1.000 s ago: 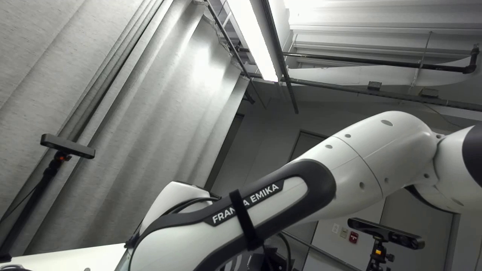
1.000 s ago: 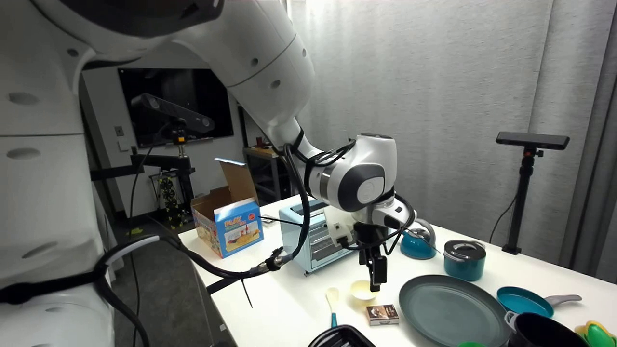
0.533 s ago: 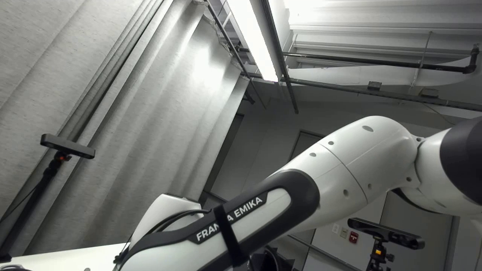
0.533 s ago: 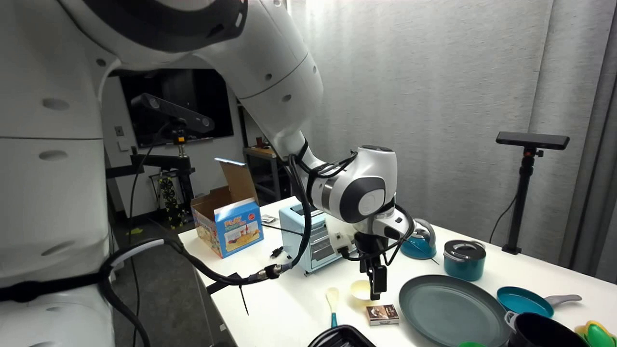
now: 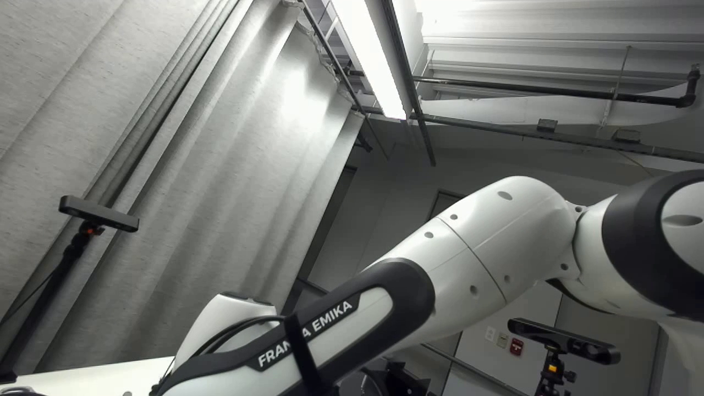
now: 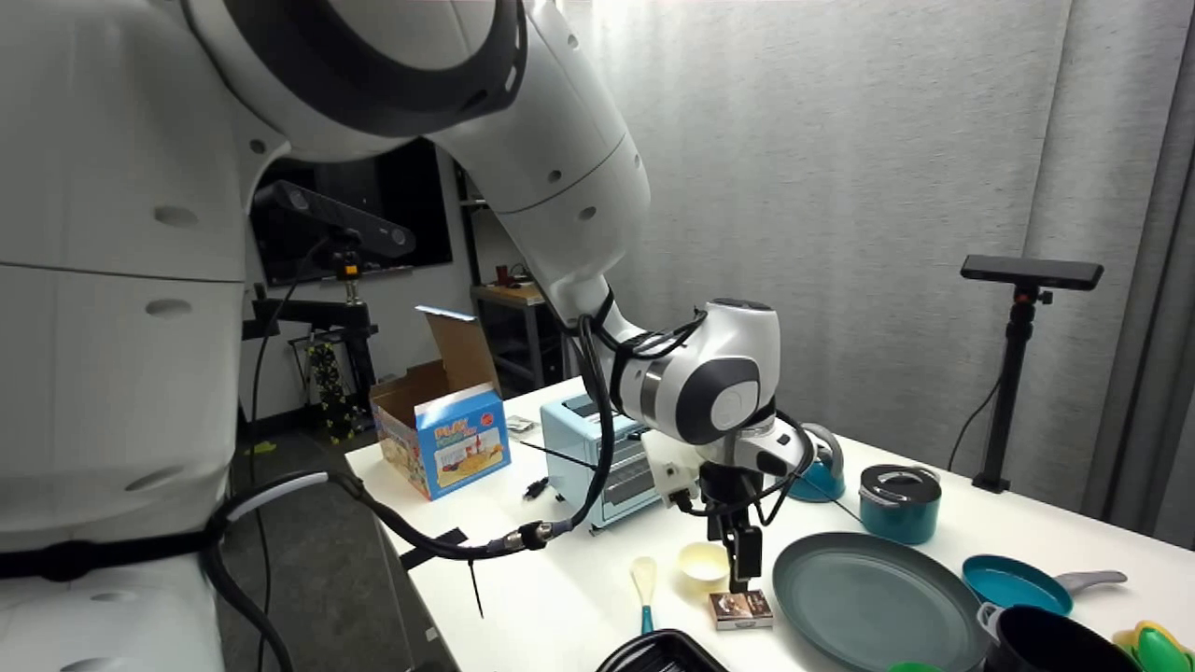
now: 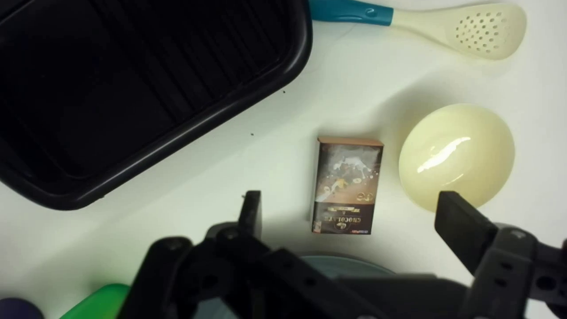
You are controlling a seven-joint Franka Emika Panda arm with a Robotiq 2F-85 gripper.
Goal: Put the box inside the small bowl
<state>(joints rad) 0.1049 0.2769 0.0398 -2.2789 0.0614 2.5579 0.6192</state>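
Observation:
The small brown chocolate box (image 7: 347, 186) lies flat on the white table, and it also shows in an exterior view (image 6: 740, 610). The small cream bowl (image 7: 458, 155) stands upright and empty beside the box; an exterior view shows it too (image 6: 703, 562). My gripper (image 7: 350, 199) is open and empty above the table, its fingers spread wide with the box appearing between them. The right finger overlaps the bowl's lower edge in the wrist view. In an exterior view the fingertips (image 6: 743, 565) are just above and behind the box. The gripper is hidden in the view of the upper arm.
A black tray (image 7: 195, 113) lies near the box, with a cream slotted spoon (image 7: 425, 22) beyond it. A grey plate (image 6: 868, 597) is close beside the box. A toaster oven (image 6: 607, 467), a teal pot (image 6: 899, 504) and a blue pan (image 6: 1013, 583) stand behind.
The arm has moved forward and down. The gripper has lowered in an exterior view, closer to the box. Box and bowl have not moved.

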